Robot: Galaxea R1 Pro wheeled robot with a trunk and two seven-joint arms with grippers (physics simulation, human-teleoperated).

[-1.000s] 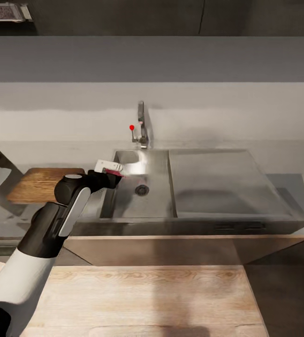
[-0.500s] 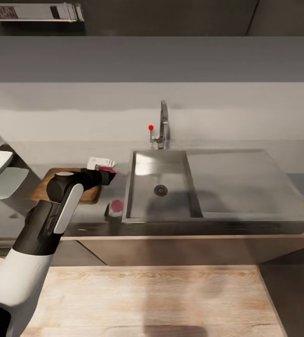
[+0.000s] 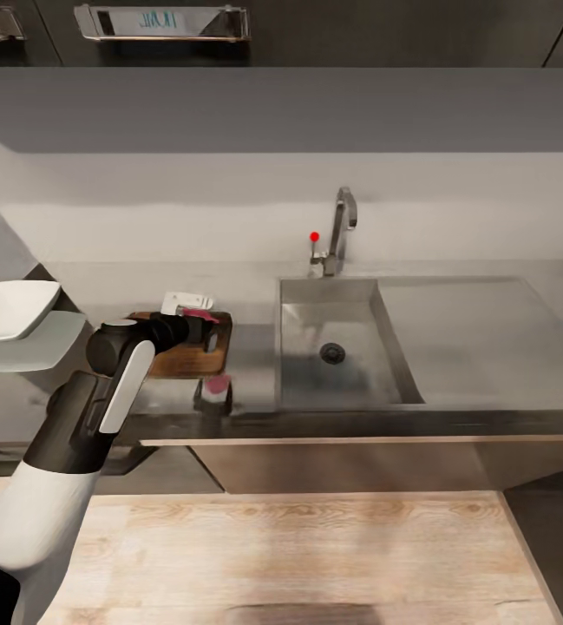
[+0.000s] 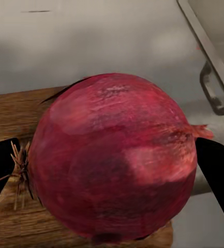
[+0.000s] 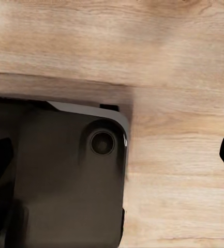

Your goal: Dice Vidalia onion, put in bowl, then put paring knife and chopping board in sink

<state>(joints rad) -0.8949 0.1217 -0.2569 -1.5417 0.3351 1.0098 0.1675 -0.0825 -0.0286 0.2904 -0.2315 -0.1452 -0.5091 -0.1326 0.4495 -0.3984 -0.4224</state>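
Left pincer (image 4: 112,165) clamped on the round, deep pinkish-red Vidalia onion (image 4: 112,160), one dark finger (image 4: 0,165) against its root end and the other pressed by its pointed tip. Held over the dark brown wood-grain chopping board (image 4: 8,119), near that board's end toward the sink; from the wrist view, cannot tell whether bulb and wood touch. Seen from the head camera as a black-and-white left arm reaching forward, left pincer (image 3: 201,325) above the chopping board (image 3: 207,356) with a sliver of the red onion (image 3: 199,315) at its tip. Just in front of the board, near the edge of the glossy grey surface (image 3: 255,347), a small dim pink patch, too blurred to identify. Beside the board, to the right, the rectangular grey steel sink (image 3: 298,382) with round drain, flat drainboard (image 3: 481,338) beyond it, and chrome tap with red-knobbed lever (image 3: 337,230) at the back. To the left, well apart from the board, a shallow white square bowl (image 3: 8,308) on the surface. Dark glossy cabinets (image 3: 316,26) above the pale grey wall. Right pincer (image 5: 112,150) with dark fingertips spread wide at the frame's edges, nothing between them, pointing down at the light wood floor (image 5: 179,77) and a dark part of the robot's base (image 5: 65,181).
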